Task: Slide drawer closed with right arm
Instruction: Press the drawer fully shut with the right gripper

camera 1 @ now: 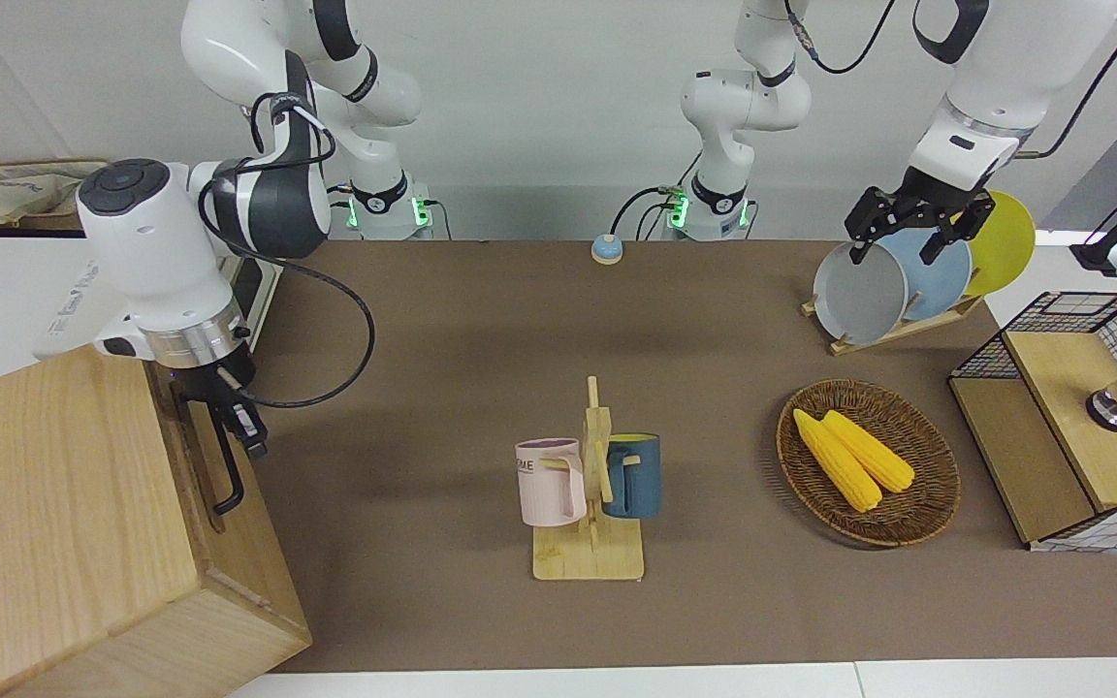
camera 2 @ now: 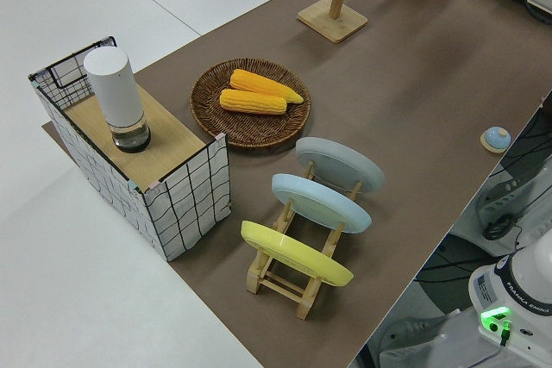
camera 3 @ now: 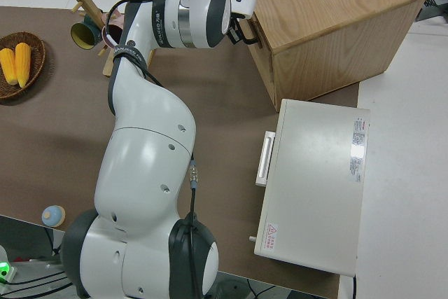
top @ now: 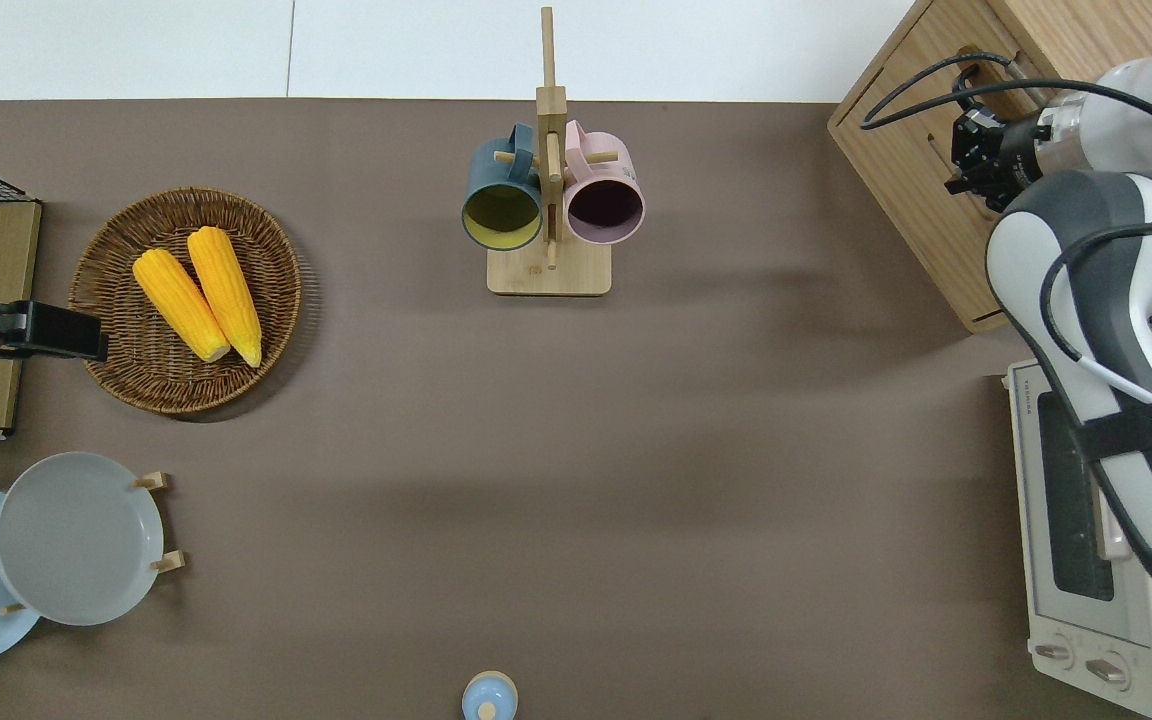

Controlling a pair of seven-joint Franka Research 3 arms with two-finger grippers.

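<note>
front view, right end effector (camera 1: 234, 412): it sits against the drawer (camera 1: 205, 456) front at the black loop handle (camera 1: 229, 475); i cannot tell whether its fingers are spread or closed.
front view, drawer: set in the front of the pale-wood cabinet (camera 1: 64, 523) at the right arm's end of the surface (camera 1: 442, 339), its front about level with the cabinet face.
front view, left end effector (camera 1: 908, 233): parked, black fingers spread apart with nothing between them.
front view, middle of the surface: a wooden mug stand (camera 1: 592, 504) carries a pink mug (camera 1: 549, 482) and a blue mug (camera 1: 634, 475).
front view, left arm's end: a wicker basket (camera 1: 927, 504) holds two corn cobs (camera 1: 854, 458); a plate rack (camera 1: 898, 281) stands nearer to the robots than the basket.
overhead view, right end effector (top: 976, 160): over the cabinet (top: 921, 140) face, touching the drawer front; the white oven (top: 1106, 560) lies nearer to the robots than the cabinet.
overhead view, bell (top: 489, 697): a small blue one at the edge nearest the robots.
left side view, shelf unit (camera 2: 138, 161): wire-mesh sides, a white cylinder (camera 2: 116, 96) standing on its wooden top.
right side view, right arm (camera 3: 161, 103): it reaches across the surface to the cabinet (camera 3: 329, 26); its wrist hides the fingers and most of the drawer front.
</note>
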